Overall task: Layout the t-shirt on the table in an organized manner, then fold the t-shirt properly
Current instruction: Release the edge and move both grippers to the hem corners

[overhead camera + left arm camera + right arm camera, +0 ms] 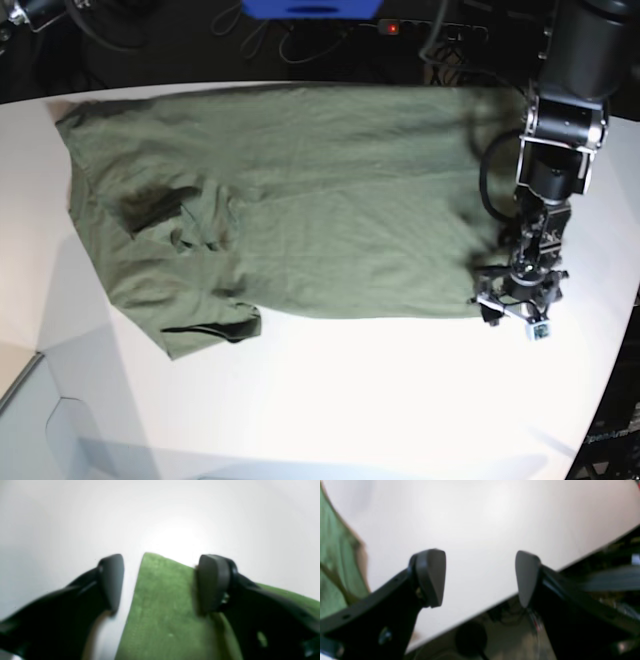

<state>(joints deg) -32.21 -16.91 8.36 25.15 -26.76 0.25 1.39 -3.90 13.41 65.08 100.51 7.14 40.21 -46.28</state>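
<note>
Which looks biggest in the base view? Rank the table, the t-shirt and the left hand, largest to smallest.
1. The table: its white top spans nearly the whole frame.
2. The t-shirt: spread over most of the table's upper half.
3. The left hand: a small dark shape at the shirt's corner on that view's right.

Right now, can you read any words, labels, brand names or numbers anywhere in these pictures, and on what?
None can be read.
The t-shirt shows no print.
The table is plain white.
The blue box at the back shows no lettering.
Both wrist views are too blurred for any text.
</note>
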